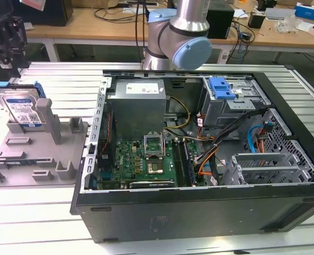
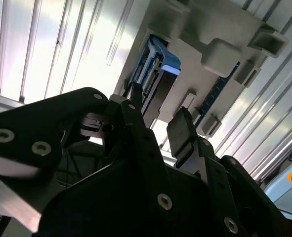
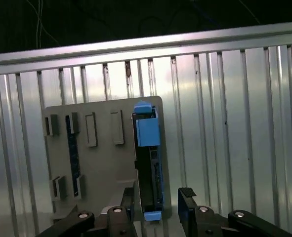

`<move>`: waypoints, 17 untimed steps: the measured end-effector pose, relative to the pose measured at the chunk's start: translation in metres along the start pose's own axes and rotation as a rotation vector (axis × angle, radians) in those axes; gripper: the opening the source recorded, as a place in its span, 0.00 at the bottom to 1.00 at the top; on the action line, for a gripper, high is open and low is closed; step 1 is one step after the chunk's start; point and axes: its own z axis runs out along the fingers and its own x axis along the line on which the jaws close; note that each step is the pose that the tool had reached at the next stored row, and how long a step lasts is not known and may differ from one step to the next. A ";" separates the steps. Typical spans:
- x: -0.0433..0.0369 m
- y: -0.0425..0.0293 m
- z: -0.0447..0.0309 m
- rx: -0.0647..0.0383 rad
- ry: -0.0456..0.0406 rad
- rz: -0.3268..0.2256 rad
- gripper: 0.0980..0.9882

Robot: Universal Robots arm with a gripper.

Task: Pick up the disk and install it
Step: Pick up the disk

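Exterior view: disk (image 1: 14, 99) label (image 1: 26, 112) perhaps blue-white.

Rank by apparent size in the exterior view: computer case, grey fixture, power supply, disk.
1. computer case
2. grey fixture
3. power supply
4. disk, close to the power supply in size and partly hidden behind a fixture post, so this last pair is unsure.
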 end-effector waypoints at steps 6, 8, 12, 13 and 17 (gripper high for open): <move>0.0020 0.0272 0.0041 0.000 -0.0003 -0.008 0.43; 0.0022 0.0302 0.0054 0.000 -0.0002 -0.009 0.43; 0.0026 0.0365 0.0088 0.000 -0.0004 -0.012 0.43; 0.0027 0.0368 0.0095 0.000 -0.0004 -0.014 0.43; 0.0034 0.0393 0.0144 -0.009 0.0000 -0.030 0.43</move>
